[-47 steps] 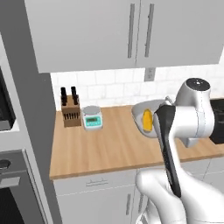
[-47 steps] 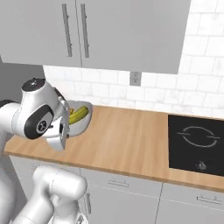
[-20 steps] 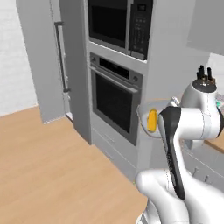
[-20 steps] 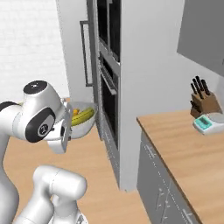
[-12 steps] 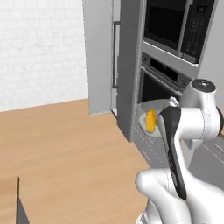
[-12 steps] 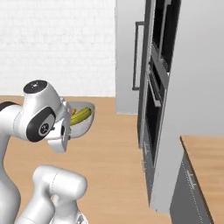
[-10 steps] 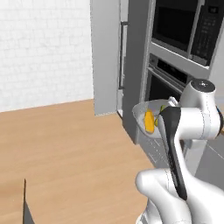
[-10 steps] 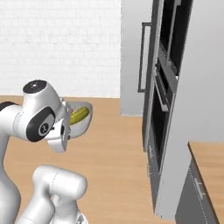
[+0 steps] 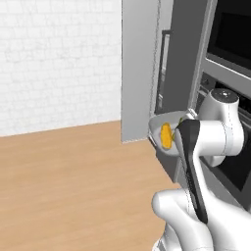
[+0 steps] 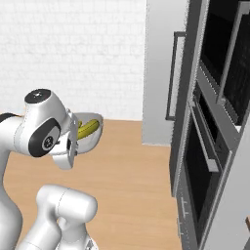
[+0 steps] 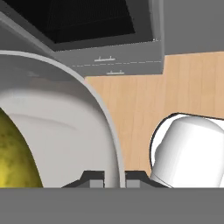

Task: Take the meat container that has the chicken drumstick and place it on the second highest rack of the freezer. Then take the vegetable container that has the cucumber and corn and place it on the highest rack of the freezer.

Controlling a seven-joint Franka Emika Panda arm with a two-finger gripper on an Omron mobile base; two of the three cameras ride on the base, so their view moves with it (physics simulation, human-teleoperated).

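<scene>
Left base view: the grey bowl (image 9: 158, 128) rides up at the arm's wrist, corn (image 9: 166, 136) end-on toward us, freezer (image 9: 147, 68) right behind. Right base view: cucumber (image 10: 88, 129) lies slanted in the bowl (image 10: 93, 137). Hand view: gripper (image 11: 114, 176) pinched tight on the bowl's rim (image 11: 103, 127).

My pale grey round vegetable bowl (image 11: 65, 127) carries a yellow-orange corn cob (image 9: 167, 136), against a flat grey freezer door (image 9: 139, 68) with a dark bar handle (image 10: 172, 78), a white brick-patterned wall (image 9: 59, 59), light wood-plank floor (image 9: 73, 186), and black-windowed oven (image 10: 229, 63).
</scene>
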